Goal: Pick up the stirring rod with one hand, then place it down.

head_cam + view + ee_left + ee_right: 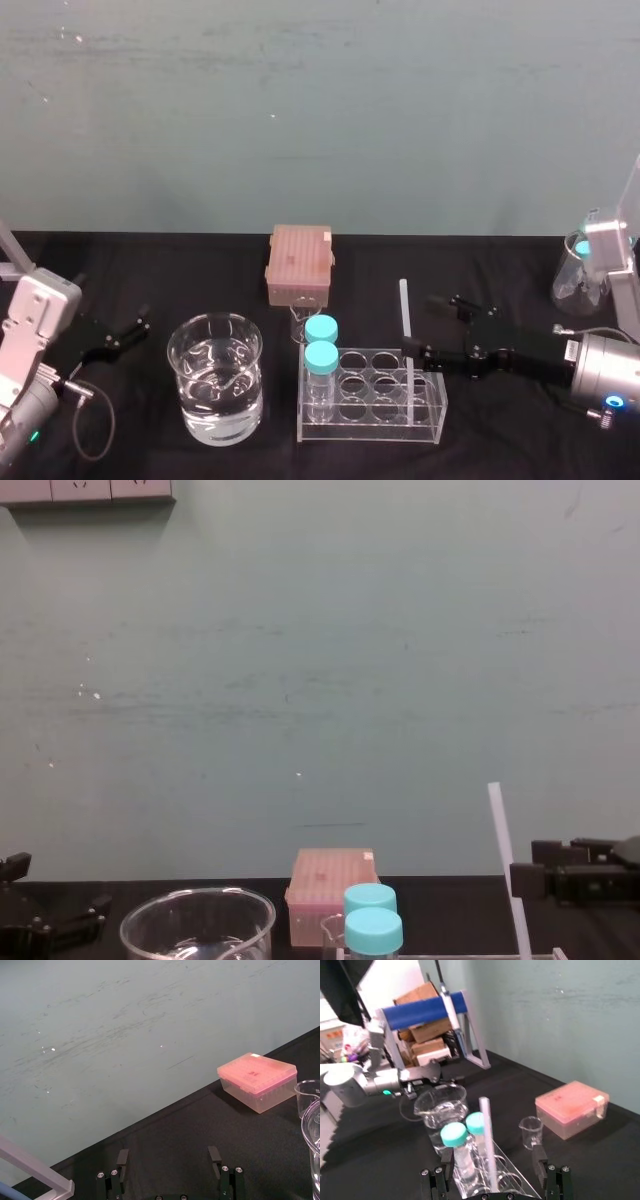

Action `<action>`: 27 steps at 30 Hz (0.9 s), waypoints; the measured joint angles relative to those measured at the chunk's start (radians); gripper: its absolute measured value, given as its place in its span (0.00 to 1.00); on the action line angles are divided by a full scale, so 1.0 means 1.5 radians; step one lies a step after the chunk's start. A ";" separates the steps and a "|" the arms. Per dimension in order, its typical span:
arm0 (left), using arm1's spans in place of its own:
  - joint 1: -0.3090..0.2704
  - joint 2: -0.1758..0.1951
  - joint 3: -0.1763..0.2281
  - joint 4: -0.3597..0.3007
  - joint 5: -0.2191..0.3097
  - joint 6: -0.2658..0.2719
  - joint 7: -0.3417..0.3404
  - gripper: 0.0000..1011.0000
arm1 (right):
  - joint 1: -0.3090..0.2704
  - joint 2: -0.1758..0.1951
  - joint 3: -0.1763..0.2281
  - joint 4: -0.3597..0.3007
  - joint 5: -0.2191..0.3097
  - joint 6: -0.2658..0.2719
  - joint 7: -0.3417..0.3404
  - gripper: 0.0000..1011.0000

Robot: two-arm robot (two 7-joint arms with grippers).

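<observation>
The stirring rod (pixel 405 310) is a thin white translucent stick standing nearly upright in a hole at the right end of a clear tube rack (pixel 372 426). My right gripper (pixel 421 326) reaches in from the right, level with the rod's lower half. Its black fingers stand apart on either side of the rod, and it is open. In the right wrist view the rod (pixel 487 1144) rises between the spread fingers of the right gripper (pixel 492 1164), touching neither. The chest view shows the rod (pixel 503 858) beside the right gripper (pixel 527 878). My left gripper (pixel 133 332) rests open at the far left.
Two blue-capped bottles (pixel 321 343) stand in the rack's left end. A beaker of water (pixel 215 378) sits left of the rack. Behind are a pink lidded box (pixel 299 262) and a small empty beaker (pixel 301 322). A flask (pixel 577 268) stands at the far right.
</observation>
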 joint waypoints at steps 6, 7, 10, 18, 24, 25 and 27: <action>0.000 0.000 0.000 0.000 0.000 0.000 0.000 0.99 | 0.003 -0.001 0.016 -0.010 0.032 -0.015 0.030 0.99; 0.000 0.000 0.000 0.000 0.000 0.000 0.000 0.99 | 0.004 -0.002 0.018 -0.013 0.037 -0.016 0.032 0.99; 0.000 0.000 0.000 0.000 0.000 0.000 0.000 0.99 | 0.010 -0.005 0.032 -0.027 0.058 -0.022 0.035 0.99; 0.000 0.000 0.000 0.000 0.000 0.000 0.000 0.99 | 0.030 -0.018 0.066 -0.058 0.090 -0.039 -0.002 0.99; 0.000 0.000 0.000 0.000 0.000 0.000 0.000 0.99 | 0.029 -0.035 0.090 -0.072 0.072 -0.060 -0.096 0.99; 0.000 0.000 0.000 0.000 0.000 0.000 0.000 0.99 | 0.025 -0.042 0.096 -0.075 0.059 -0.065 -0.129 0.99; 0.000 0.000 0.000 0.000 0.000 0.000 0.000 0.99 | 0.018 -0.052 0.103 -0.079 0.035 -0.066 -0.187 0.99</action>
